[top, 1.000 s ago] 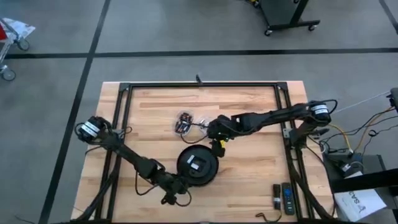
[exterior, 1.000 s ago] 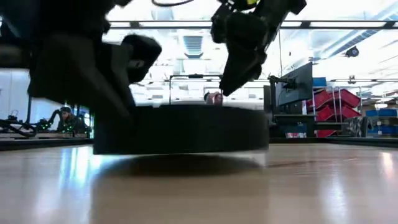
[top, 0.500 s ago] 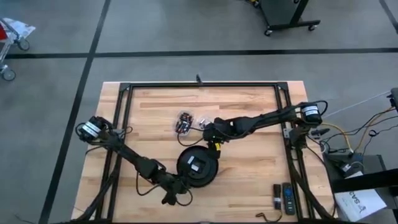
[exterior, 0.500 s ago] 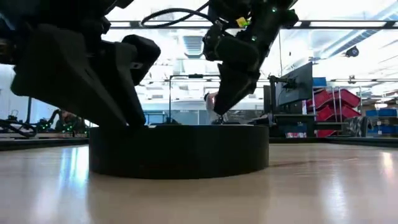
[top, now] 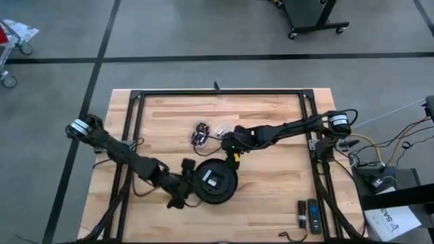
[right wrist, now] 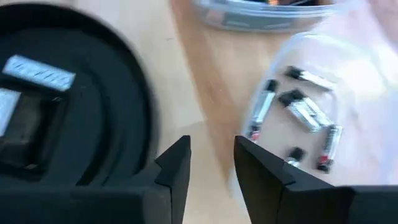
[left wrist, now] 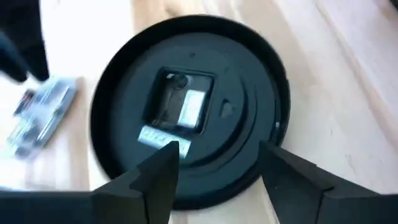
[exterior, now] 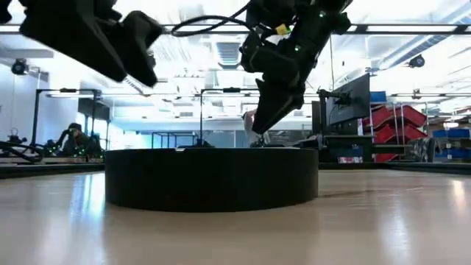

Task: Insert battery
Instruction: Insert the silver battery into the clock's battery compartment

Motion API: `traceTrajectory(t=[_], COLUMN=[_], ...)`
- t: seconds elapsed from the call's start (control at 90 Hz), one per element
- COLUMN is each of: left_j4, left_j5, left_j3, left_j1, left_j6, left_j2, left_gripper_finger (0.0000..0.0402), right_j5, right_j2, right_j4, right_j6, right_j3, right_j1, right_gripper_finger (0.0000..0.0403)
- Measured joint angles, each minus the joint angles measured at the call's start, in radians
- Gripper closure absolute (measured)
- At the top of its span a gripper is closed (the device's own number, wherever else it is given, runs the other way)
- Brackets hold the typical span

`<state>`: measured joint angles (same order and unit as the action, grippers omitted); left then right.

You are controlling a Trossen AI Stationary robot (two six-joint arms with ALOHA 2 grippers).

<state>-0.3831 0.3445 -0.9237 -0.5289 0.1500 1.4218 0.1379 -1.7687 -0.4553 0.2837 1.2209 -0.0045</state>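
Note:
A black round clock (top: 217, 181) lies back-up on the wooden table, its battery compartment (left wrist: 180, 109) facing up. My left gripper (left wrist: 217, 168) hovers open above the clock's left rim, nothing between its fingers; in the low view my left gripper (exterior: 136, 59) is well clear of the clock (exterior: 213, 179). My right gripper (right wrist: 211, 165) is open and empty, just beyond the clock's far rim (right wrist: 134, 106). It hangs over bare wood between the clock and loose batteries (right wrist: 298, 109) in clear plastic.
The clear packet of batteries (top: 201, 133) lies on the table beyond the clock. Two remote controls (top: 308, 213) lie at the near right corner. A black metal frame (top: 217, 91) rings the tabletop. Bare wood lies right of the clock.
My left gripper has risen off the clock's near-left rim and swung toward the table's left, now clear above it. The clock, slightly raised a second ago, has settled flat on the table. My right gripper has shifted a little left and down, toward the clock's far rim.

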Motion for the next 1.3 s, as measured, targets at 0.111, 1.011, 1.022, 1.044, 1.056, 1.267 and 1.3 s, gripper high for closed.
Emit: traceTrajectory(t=[0.111,1.011,1.022,1.044,1.056,1.267,1.3], left_j4=[0.0,0.263,0.258,0.249,0.245,0.198,0.175], left_j5=[0.015,-0.044,-0.056,-0.081,-0.091,-0.264,-0.266], left_j3=[0.067,0.216,0.212,0.205,0.201,0.124,0.105], left_j1=[0.004,0.622,0.631,0.651,0.66,0.769,0.77], left_j6=[0.063,-0.417,-0.431,-0.457,-0.469,-0.647,-0.68], left_j2=[-0.066,-0.126,-0.126,-0.123,-0.119,0.009,0.041], left_gripper_finger=[0.0211,0.0287,0.0288,0.0289,0.029,0.0303,0.0303], right_j5=[0.002,-0.011,-0.011,-0.011,-0.01,0.014,0.022], right_j2=[0.0,-0.003,-0.003,-0.003,-0.003,-0.001,0.003], right_j4=[-0.003,0.144,0.145,0.146,0.147,0.149,0.146], right_j6=[0.015,0.04,0.039,0.038,0.038,0.04,0.036], right_j3=[0.0,0.0,0.0,0.0,0.0,0.0,0.0], right_j1=[-0.034,0.004,0.007,0.013,0.015,0.053,0.058], right_gripper_finger=[0.0314,0.0353,0.0352,0.0351,0.035,0.0339,0.0339])
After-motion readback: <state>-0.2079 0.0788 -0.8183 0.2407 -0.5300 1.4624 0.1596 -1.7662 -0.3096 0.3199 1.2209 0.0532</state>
